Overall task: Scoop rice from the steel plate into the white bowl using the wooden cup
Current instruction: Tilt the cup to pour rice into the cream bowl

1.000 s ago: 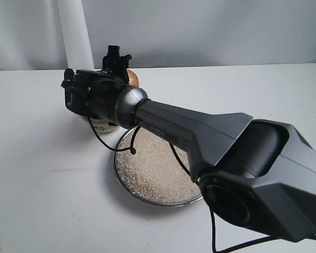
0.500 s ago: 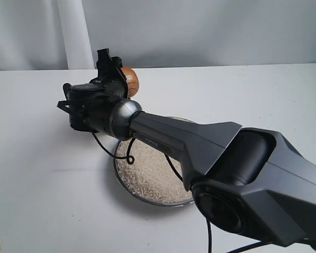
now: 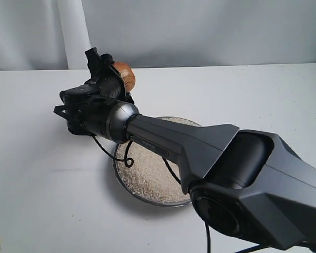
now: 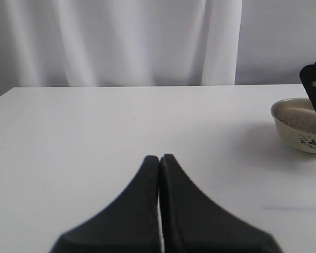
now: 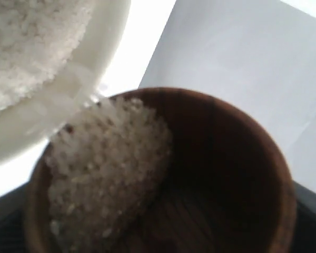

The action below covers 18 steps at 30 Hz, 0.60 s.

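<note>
wooden cup [image 5: 226, 174] tipped, lip just beside white bowl [image 4: 304, 141] rim, rice [image 5: 102, 179] heaped against its low side (dark wood bare on the other). Bowl holds rice too. steel plate [image 3: 125, 188] flat on worktop [image 3: 37, 184], pale rice spread across it.

Setting: lab-type robot test bench, shown by a bare white table [image 3: 263, 100] closed off on its far side by a plain white curtain [image 4: 121, 42], with a dark grey robot arm [image 3: 200, 142] stretched across it.
</note>
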Each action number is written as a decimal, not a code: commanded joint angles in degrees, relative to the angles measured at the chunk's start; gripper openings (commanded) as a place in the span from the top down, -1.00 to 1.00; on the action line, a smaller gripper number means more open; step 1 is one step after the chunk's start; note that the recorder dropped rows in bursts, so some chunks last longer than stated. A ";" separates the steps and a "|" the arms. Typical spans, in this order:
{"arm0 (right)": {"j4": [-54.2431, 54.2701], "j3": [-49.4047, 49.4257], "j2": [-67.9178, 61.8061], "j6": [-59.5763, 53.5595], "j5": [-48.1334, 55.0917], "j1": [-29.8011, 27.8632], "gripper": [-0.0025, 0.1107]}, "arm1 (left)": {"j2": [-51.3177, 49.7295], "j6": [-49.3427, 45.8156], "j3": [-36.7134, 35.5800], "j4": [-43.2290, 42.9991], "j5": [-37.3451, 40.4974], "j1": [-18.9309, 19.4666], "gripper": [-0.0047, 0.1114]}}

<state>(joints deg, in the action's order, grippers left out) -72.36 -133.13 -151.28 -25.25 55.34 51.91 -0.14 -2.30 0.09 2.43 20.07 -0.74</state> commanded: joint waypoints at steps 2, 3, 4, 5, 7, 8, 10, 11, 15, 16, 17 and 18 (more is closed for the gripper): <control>-2.20 -0.60 0.08 -4.11 0.32 0.00 0.96 | 0.14 0.22 -0.09 -0.02 -0.33 -0.15 0.92; -2.20 -0.60 0.08 -4.73 0.32 0.00 0.96 | 0.14 0.22 -0.09 -0.02 -0.33 -0.15 0.92; -2.20 -0.60 0.08 -5.11 0.32 0.00 0.96 | 0.14 0.22 -0.09 -0.02 -0.33 -0.15 0.92; -2.30 -0.60 0.08 -5.63 0.32 0.00 0.96 | 0.14 0.22 -0.09 -0.02 -0.33 -0.15 0.92; -3.12 -0.60 0.08 -5.80 0.32 0.00 0.96 | 0.14 0.22 -0.09 -0.02 -0.33 -0.15 0.92; -3.90 -0.60 0.08 -5.80 0.32 0.00 0.96 | 0.14 0.22 -0.09 -0.02 -0.33 -0.15 0.92; -5.01 -0.60 0.08 -5.80 0.22 0.00 0.96 | 0.14 0.22 -0.09 -0.02 -0.33 -0.15 0.92; -5.28 -0.60 0.08 -5.80 0.22 0.00 0.96 | 0.14 0.22 -0.09 -0.02 -0.33 -0.15 0.92; -6.35 -0.60 0.08 -5.80 -0.12 0.00 0.96 | 0.14 0.22 -0.09 -0.02 -0.33 -0.15 0.92; -6.64 -0.60 0.08 -5.80 -0.12 0.00 0.96 | 0.14 0.22 -0.09 -0.02 -0.33 -0.15 0.92; -7.15 -0.60 0.08 -5.95 -0.21 0.00 0.96 | 0.14 0.22 -0.09 -0.02 -0.33 -0.15 0.92; -7.56 -0.60 0.08 -6.41 -0.21 0.00 0.96 | 0.14 0.22 -0.09 -0.02 -0.33 -0.15 0.92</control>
<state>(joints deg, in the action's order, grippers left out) -77.32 -133.13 -151.28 -30.73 55.24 51.91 -0.14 -2.30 0.09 2.43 20.07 -0.74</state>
